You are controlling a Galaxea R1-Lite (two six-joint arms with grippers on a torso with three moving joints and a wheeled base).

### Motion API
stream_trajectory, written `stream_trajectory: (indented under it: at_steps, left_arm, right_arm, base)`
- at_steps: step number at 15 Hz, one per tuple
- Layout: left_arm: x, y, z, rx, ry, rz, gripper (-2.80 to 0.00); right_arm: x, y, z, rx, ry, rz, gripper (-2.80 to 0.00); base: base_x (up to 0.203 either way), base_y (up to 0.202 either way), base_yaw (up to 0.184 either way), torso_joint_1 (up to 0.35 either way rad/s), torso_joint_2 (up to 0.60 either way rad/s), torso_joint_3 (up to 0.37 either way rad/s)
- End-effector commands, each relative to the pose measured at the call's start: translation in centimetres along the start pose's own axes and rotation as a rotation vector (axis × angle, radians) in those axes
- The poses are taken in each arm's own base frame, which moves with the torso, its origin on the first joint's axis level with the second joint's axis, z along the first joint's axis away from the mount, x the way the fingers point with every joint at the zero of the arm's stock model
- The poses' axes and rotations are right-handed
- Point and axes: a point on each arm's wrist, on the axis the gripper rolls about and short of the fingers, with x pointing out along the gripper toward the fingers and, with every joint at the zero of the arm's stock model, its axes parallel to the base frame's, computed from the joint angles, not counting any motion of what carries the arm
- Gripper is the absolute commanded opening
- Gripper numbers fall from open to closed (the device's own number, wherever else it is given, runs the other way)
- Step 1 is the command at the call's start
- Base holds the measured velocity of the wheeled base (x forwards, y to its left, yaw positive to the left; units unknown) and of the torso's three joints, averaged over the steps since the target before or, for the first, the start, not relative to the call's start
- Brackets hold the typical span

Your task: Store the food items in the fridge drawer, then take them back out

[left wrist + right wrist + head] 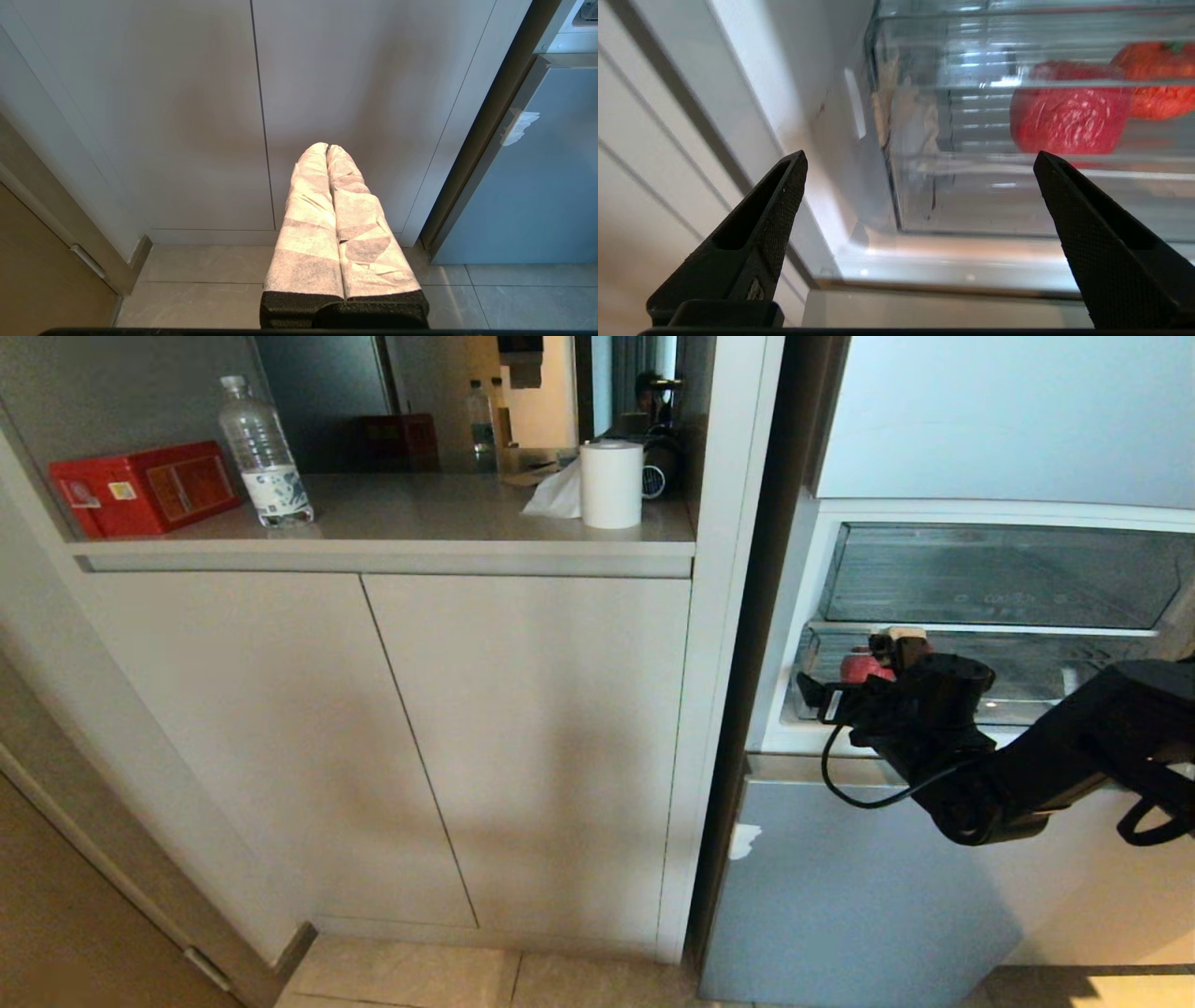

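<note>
Black fingers of the right gripper are seen spread as wide as they go, with nothing held between them, aimed at the near corner of the clear fridge drawer. Inside that drawer two food items are seen through the front wall: a dull pinkish-red fruit lying on the ribbed bottom, and a brighter red piece with a green stem just behind it and close against it. Both pieces being in the drawer, the storing half of the task is judged done and the retrieval is judged to be the step in hand. For that to be done well, the drawer should first be drawn out by its front lip if access proves too shallow, the open fingers should be brought over the wall rather than against it, and the nearer fruit should be straddled squarely before closing, since a round piece can be expected to roll on ribs. From the head view the right gripper is placed at the drawer's left end, beside the fruit. The left gripper is parked low before a cupboard door, its wrapped fingers pressed together and empty.
</note>
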Motion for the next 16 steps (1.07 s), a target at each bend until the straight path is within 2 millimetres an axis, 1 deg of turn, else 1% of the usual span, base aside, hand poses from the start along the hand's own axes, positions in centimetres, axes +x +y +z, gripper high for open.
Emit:
stream_trajectory:
  at_steps: [1, 6, 9, 12, 13, 16]
  left_arm:
    - [0.0, 0.0, 0.0, 0.0, 0.001, 0.001, -2.8]
    - [0.0, 0.0, 0.0, 0.0, 0.001, 0.001, -2.8]
    - [0.0, 0.0, 0.0, 0.0, 0.001, 0.0, -2.8]
    - [0.0, 0.0, 0.0, 0.0, 0.003, 0.001, -2.8]
    - [0.0, 0.0, 0.0, 0.0, 0.001, 0.0, -2.8]
    - [0.0, 0.0, 0.0, 0.0, 0.002, 0.001, -2.8]
  right_arm:
    - [0.9, 0.1, -0.2, 0.002, -0.022, -0.011, 0.0]
    - [1.9, 0.2, 0.2, 0.004, -0.055, -0.029, 0.0]
    - [2.4, 0.3, -0.7, 0.003, -0.047, -0.029, 0.0]
    - [3.0, 0.4, -0.8, 0.006, -0.062, -0.026, 0.0]
    - [3.3, 0.4, -0.8, 0.006, -0.07, -0.026, -2.8]
    - [3.5, 0.8, -0.7, 0.008, -0.077, -0.017, -2.8]
  base:
    - [0.0, 0.0, 0.0, 0.0, 0.0, 0.0]
    - [0.0, 0.0, 0.0, 0.0, 0.0, 0.0]
    - [0.0, 0.0, 0.0, 0.0, 0.0, 0.0]
    - [0.0, 0.0, 0.0, 0.0, 0.0, 0.0]
    - [0.0, 0.0, 0.0, 0.0, 0.0, 0.0]
    - [0.0, 0.0, 0.0, 0.0, 0.0, 0.0]
